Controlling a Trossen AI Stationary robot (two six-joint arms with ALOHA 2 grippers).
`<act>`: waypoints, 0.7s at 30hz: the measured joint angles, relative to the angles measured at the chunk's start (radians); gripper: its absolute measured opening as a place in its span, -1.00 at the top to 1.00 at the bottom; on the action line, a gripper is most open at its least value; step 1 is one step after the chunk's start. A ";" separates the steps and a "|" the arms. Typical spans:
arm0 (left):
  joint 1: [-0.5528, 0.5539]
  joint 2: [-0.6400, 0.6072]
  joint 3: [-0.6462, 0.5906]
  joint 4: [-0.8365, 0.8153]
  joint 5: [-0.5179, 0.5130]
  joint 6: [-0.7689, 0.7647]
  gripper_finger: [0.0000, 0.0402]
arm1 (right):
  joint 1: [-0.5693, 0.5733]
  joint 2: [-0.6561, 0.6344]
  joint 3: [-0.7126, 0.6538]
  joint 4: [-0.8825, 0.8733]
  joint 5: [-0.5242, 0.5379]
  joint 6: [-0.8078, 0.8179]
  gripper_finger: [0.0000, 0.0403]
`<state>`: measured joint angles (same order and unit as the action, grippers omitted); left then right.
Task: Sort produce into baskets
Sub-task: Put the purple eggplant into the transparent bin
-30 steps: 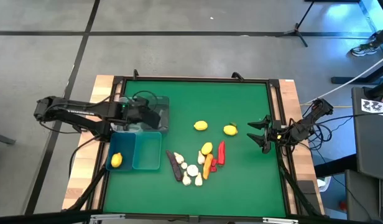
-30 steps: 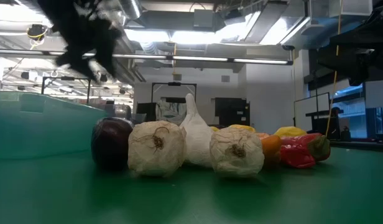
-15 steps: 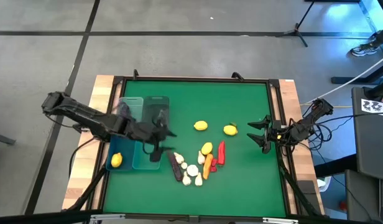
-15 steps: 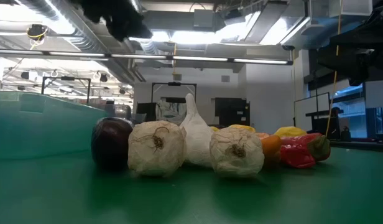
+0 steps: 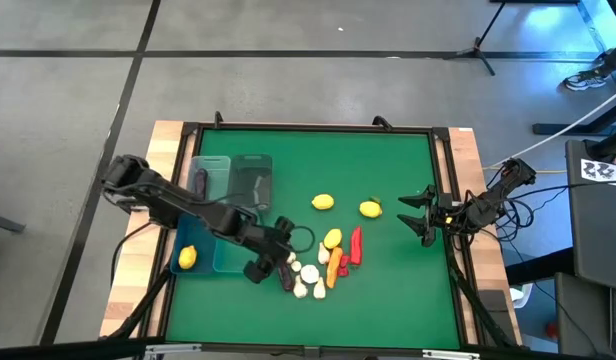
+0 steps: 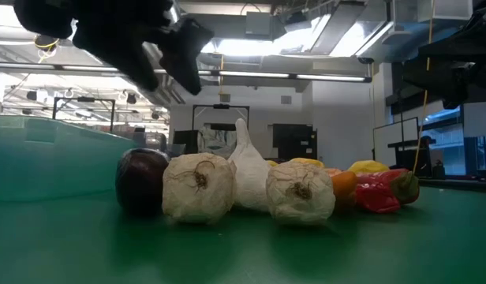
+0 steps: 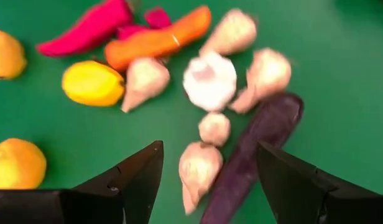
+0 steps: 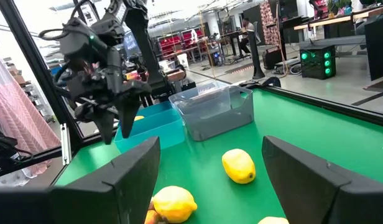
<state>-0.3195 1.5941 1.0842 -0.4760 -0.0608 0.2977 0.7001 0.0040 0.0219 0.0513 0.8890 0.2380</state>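
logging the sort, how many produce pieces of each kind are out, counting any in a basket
lemons: 4, one of them in a blue basket
garlic bulbs: 6
red peppers: 2
eggplants: 2, one of them in a clear basket
carrot: 1
total: 15

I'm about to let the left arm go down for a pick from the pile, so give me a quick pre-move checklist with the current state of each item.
1. Left gripper open and empty: ok; in the left wrist view its fingers stand apart with nothing between them.
2. A target under it: ok; a garlic bulb and the eggplant lie between the fingers' line.
3. Target free of neighbours: not ok; garlic and eggplant lie tight together.
4. Right gripper out of the way: ok; it waits open at the table's right edge.
5. Baskets reachable: ok; one lemon is already in a blue one.
6. Height above the pile: ok; the left fingers are several cm above it.
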 joint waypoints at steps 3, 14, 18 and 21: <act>-0.010 0.052 0.062 -0.064 0.000 0.052 -0.25 | 0.000 0.000 0.000 0.000 0.000 0.000 -0.39; -0.097 0.134 0.130 -0.190 0.010 0.152 -0.25 | 0.000 0.000 0.000 -0.001 0.000 0.000 -0.39; -0.111 0.146 0.130 -0.153 0.010 0.189 -0.25 | 0.000 0.000 0.000 -0.001 0.000 0.000 -0.39; -0.109 0.162 0.130 -0.129 0.008 0.214 -0.25 | 0.000 0.000 0.000 -0.003 0.000 0.000 -0.39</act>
<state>-0.4286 1.7563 1.2142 -0.6052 -0.0532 0.5122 0.7000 0.0044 0.0219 0.0486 0.8894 0.2379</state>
